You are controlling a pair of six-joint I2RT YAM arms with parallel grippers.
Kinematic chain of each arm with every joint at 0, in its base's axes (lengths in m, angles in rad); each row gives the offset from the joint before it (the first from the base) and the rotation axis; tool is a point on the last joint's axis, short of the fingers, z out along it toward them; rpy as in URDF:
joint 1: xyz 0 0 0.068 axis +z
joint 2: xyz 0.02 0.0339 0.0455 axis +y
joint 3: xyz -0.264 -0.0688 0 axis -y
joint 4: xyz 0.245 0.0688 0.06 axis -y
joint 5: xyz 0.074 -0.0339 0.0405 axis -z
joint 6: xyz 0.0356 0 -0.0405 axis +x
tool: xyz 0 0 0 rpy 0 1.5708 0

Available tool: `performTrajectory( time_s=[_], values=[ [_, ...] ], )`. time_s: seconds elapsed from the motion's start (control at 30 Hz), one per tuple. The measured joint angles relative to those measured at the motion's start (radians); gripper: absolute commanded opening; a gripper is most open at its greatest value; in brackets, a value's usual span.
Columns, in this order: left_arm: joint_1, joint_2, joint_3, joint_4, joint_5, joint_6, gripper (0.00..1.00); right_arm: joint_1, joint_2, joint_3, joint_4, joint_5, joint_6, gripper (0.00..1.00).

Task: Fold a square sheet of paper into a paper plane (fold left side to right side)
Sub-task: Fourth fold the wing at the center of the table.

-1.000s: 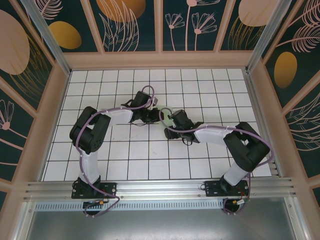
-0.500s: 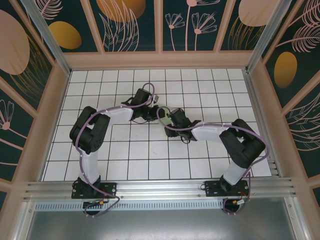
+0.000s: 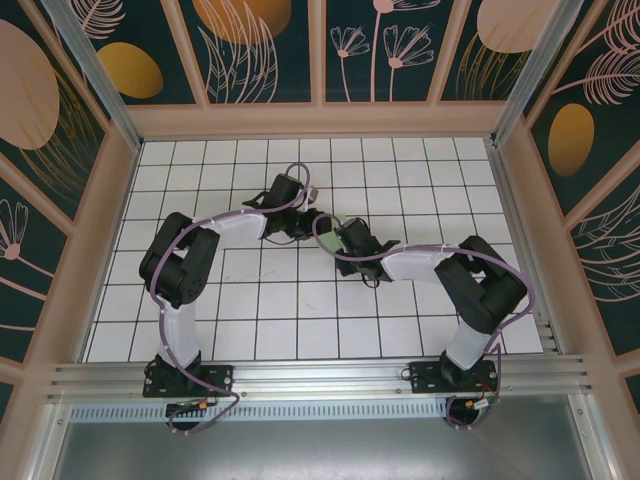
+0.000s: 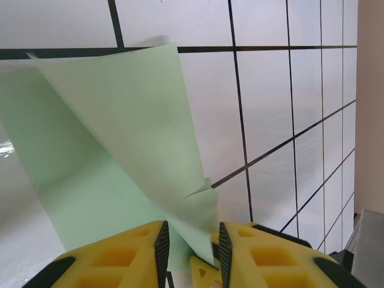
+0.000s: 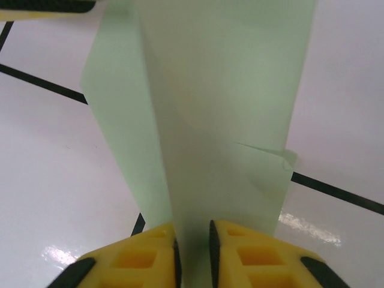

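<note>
Paper (image 5: 228, 90), pale green | right fingers (image 5: 135, 258) closing on it | left fingers (image 4: 114, 261) straddle corner, grip unclear

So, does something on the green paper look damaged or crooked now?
Yes. The green paper is crumpled at the corner by the left end effector, and near the right end effector its edge has a small wrinkle.

Light was bright and even, from overhead. White glare patches lay on the tiles (image 5: 309, 231) in both wrist views. The paper (image 4: 120, 150) cast a faint shadow and looked soft near the lens.
</note>
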Motion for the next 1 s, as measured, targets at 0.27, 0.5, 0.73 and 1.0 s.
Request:
performTrajectory(
  time_s=[0.27,0.5,0.73,1.0],
  values=[
    [0.003,-0.051,0.003,-0.055,-0.042,0.038,0.58,-0.017,0.000,0.000,0.016,-0.066,0.005,0.11],
    [0.021,-0.127,-0.020,-0.062,-0.060,0.042,0.59,-0.093,0.000,-0.005,0.057,-0.248,0.016,0.08],
    [0.021,-0.121,-0.076,-0.037,-0.039,0.039,0.55,-0.166,0.000,-0.012,0.085,-0.428,0.038,0.07],
    [0.005,-0.048,-0.075,0.003,-0.003,0.035,0.53,-0.188,0.048,-0.012,0.113,-0.541,0.061,0.06]
  ],
)
